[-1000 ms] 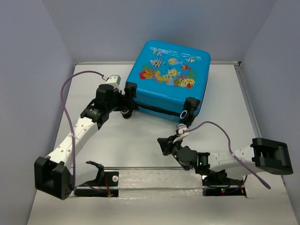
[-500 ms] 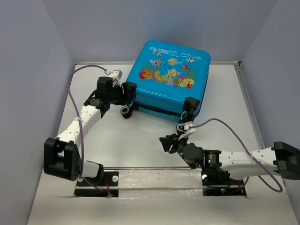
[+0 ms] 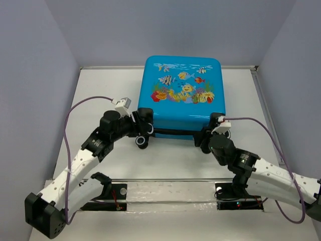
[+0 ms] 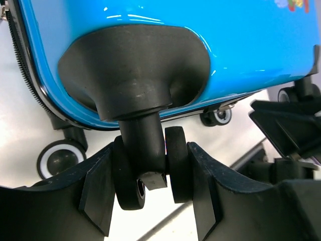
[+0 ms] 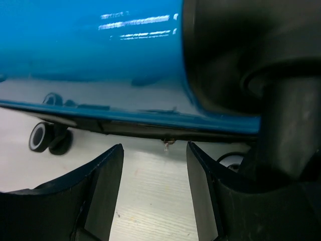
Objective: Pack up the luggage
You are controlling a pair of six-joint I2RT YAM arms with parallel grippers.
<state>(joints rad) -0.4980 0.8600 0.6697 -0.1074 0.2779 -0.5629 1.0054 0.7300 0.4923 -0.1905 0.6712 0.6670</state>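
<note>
Luggage: the blue hard-shell luggage (image 3: 183,95) lies flat on the bench (image 3: 165,165) in the upper centre of the overhead frame. Its fish-and-coral face is up, its two shells are together, and its wheels are along the edge nearest the bottom of the frame.
Left fingers: the left fingers (image 4: 98,196) are at the case's lower-left corner in the overhead view. They are clenched on a black twin caster wheel (image 4: 175,170), one finger against each outer side.
Right fingers: the right fingers (image 5: 103,196) are at the case's lower-right corner, released, with only bare bench in the gap between them.
Wheel stem: a black wheel stem (image 5: 288,125) stands just to the right of the right fingers, outside the gap.
Zipper edge: the black zipper edge (image 4: 22,65) runs down the upper left of the left wrist frame.
Other wheels: a white-rimmed wheel (image 4: 60,158) sits at the left of the left wrist frame, under the shell. Another one (image 5: 40,136) is at the left of the right wrist frame.
</note>
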